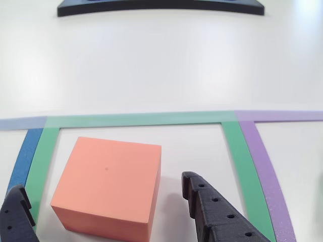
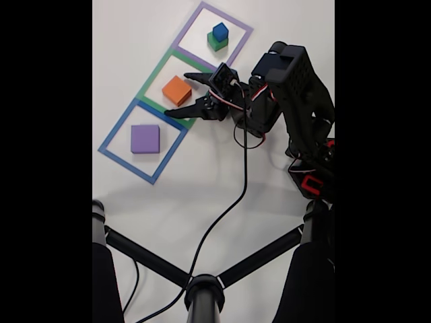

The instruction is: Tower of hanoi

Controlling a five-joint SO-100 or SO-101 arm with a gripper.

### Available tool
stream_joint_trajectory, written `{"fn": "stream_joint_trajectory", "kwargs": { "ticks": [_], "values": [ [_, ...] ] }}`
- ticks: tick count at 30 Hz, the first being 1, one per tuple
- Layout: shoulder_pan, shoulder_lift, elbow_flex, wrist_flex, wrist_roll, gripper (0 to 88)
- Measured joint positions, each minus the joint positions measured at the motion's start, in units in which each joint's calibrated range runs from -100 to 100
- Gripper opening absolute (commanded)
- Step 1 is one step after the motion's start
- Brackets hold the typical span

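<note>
Straddling the orange cube [image 1: 108,186] without touching it, the end effector [image 1: 101,201] stands wide open in the other view: one dark finger [image 1: 17,217] shows at the lower left edge and the other, studded with small holes [image 1: 217,212], rises from the bottom to the right of the cube. The cube sits on the white counter [image 1: 161,65] inside a square outlined in green tape [image 1: 141,120], with blue tape [image 1: 25,156] just left of that outline and purple tape [image 1: 267,171] just right of it. A dark flat object [image 1: 161,7] lies along the top edge, well apart from the cube. Turning to the fixed view, three taped squares run in a diagonal row. The orange cube [image 2: 176,89] lies in the middle, green-edged square [image 2: 149,82]; a purple cube [image 2: 145,138] lies in the blue-edged square [image 2: 111,138]; a blue cube [image 2: 220,30] is stacked on a green cube [image 2: 215,43] in the purple-edged square [image 2: 236,23]. The black arm [image 2: 289,87] reaches in from the right, and its end effector [image 2: 176,94] holds its fingers spread on either side of the orange cube. A black cable [image 2: 232,202] trails across the counter toward a dark stand [image 2: 202,293] at the bottom.
</note>
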Motion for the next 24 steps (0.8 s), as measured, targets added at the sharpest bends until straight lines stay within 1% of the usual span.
{"fn": "stream_joint_trajectory", "kwargs": {
  "ticks": [24],
  "values": [
    [-1.23, 0.00, -0.52, -0.56, 0.00, 18.3]
  ]
}}
